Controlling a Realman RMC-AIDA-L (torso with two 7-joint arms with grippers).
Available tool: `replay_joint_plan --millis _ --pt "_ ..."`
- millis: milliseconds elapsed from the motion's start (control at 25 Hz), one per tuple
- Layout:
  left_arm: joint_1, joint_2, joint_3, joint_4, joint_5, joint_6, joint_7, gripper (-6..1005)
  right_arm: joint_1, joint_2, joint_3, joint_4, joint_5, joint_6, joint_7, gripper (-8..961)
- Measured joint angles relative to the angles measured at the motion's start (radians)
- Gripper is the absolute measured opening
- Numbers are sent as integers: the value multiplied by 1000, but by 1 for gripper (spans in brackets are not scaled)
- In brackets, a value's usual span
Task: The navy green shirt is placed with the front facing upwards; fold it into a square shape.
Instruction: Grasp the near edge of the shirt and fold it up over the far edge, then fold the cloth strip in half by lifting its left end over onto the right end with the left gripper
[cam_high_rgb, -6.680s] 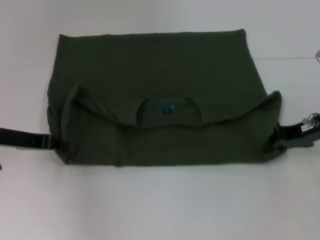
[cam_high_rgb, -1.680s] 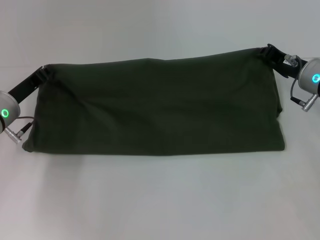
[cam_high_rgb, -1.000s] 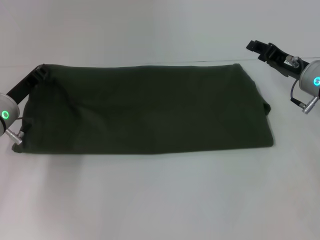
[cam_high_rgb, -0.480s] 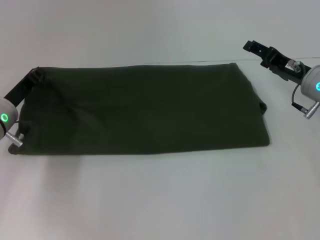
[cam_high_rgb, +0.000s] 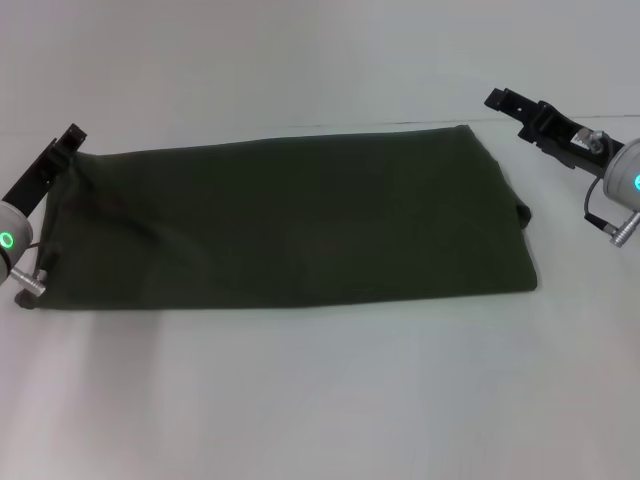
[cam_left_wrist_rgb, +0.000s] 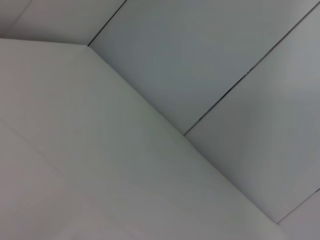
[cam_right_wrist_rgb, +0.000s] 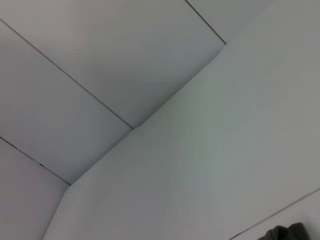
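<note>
In the head view, the navy green shirt (cam_high_rgb: 285, 215) lay flat on the white desk (cam_high_rgb: 320, 400) as one long, low band. It reached from near the desk's left edge to well past the middle, closer to the far edge than to the near one. No lettering, collar or sleeve was visible, so I judged that the lengthwise folding was done. What was left, in my opinion, was to fold the band across its length, because it was much wider than deep and not yet a square. A small lump of cloth stuck out at its right end.

The left gripper (cam_high_rgb: 68, 140) was at the far left corner of the band, just beside or touching the cloth; I could not tell if its fingers were spread or pressed together. The right gripper (cam_high_rgb: 503, 99) was above the desk beyond the far right corner of the shirt, clearly apart from it and holding nothing; the position of its fingers was also not clear.

The left wrist view showed only pale wall panels.

In the right wrist view there were panels, and a small dark piece of the shirt (cam_right_wrist_rgb: 287, 233).
</note>
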Motion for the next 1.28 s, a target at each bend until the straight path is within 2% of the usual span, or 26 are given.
replay_joint_plan --millis 200,320,520,720,920,1040,1120,1280 --pt "0 1 -2 2 -7 2 19 540 -5 0 0 0 -4 -11 0 896" --pt "15 10 29 14 13 33 -45 574 -12 -1 -2 0 -6 -25 0 895" --pt "89 32 172 133 130 180 -315 596 -40 -21 -39 -13 -8 -110 3 894" --pt "166 69 210 337 377 376 -629 597 -85 -79 -98 -39 -9 -276 46 893" --pt "178 133 176 529 739 601 -849 597 -130 -130 -152 -52 -11 -399 84 890" --pt "147 168 132 602 956 701 -926 596 -151 -144 -184 -62 -29 -441 98 889" --pt "125 182 117 628 1053 742 -954 595 -164 -146 -193 -80 -62 -457 118 889" --pt "86 194 138 630 1185 755 -988 594 -180 -146 -194 -103 -133 -478 152 889"
